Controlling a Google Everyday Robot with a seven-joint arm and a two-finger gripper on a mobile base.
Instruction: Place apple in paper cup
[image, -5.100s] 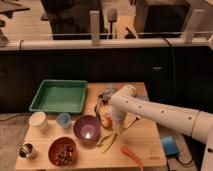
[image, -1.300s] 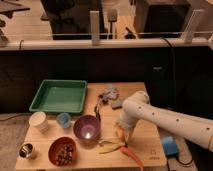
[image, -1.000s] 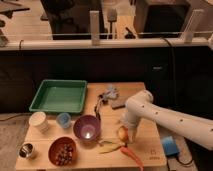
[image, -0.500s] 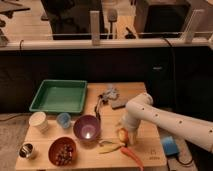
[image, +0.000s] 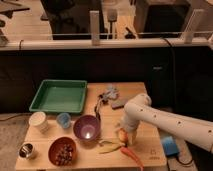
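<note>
Gripper (image: 126, 133) down at apple (image: 121, 135), moved over and slightly lower.

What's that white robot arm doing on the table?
The robot's arm reaches in from the right, and its gripper is down at the apple, beside the banana and carrot near the front edge of the table. The apple is meant to go in the white paper cup over on the left, so it is not there yet.
</note>
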